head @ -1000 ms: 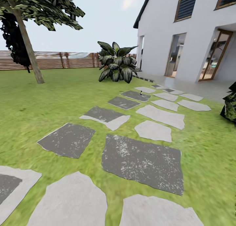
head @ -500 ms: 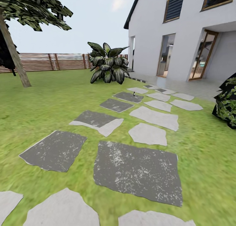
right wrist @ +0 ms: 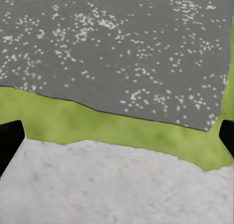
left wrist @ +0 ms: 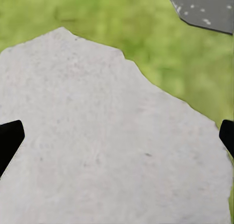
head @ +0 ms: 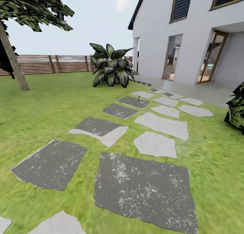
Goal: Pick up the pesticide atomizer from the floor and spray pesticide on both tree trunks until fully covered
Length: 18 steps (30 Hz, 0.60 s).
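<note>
- Head view: a green lawn crossed by a path of flat stepping stones, dark grey and pale grey, running toward a white house. A tiny dark upright object, too small to identify, stands on a far dark stone. One leaning tree trunk rises at far left before a brown slat fence. A broad-leaved bush sits beside the path. Open grass lies on both sides.
- Left wrist view: the left gripper has its jaws spread wide, holding nothing, above a pale stone edged by grass.
- Right wrist view: the right gripper jaws likewise spread and empty, over a grass strip between a speckled dark stone and a pale one.
</note>
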### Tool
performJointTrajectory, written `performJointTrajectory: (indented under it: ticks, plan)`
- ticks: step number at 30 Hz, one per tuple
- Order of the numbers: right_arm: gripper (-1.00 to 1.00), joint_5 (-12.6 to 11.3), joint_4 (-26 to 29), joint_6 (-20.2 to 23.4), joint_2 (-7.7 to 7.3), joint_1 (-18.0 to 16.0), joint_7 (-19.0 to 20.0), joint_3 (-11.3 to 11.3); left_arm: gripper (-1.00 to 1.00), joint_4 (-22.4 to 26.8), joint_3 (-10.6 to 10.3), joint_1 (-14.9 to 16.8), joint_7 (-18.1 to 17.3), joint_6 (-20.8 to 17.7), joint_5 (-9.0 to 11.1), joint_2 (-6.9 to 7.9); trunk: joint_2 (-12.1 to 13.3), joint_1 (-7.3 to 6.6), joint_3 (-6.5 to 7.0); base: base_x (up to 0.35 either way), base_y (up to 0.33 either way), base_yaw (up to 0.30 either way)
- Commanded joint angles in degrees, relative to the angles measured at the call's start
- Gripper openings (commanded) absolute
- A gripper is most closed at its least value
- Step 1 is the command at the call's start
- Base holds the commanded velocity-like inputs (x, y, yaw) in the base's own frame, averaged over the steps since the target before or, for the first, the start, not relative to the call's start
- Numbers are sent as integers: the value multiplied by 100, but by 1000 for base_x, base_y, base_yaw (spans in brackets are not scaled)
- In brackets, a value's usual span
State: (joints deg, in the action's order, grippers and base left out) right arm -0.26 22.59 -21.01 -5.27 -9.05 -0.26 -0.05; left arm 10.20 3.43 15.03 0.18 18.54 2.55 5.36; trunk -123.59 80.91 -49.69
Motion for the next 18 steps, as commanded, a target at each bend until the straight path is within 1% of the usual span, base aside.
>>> performJointTrajectory:
  ticks: [1,18]
  plan:
    - [100,0,0,0,0,0,0,2,100,0,0,0,0,0,0,0,0,0,0,338,0,0]
    - [100,0,0,0,0,0,1,4,100,0,-1,0,0,0,0,0,0,0,0,338,0,0]
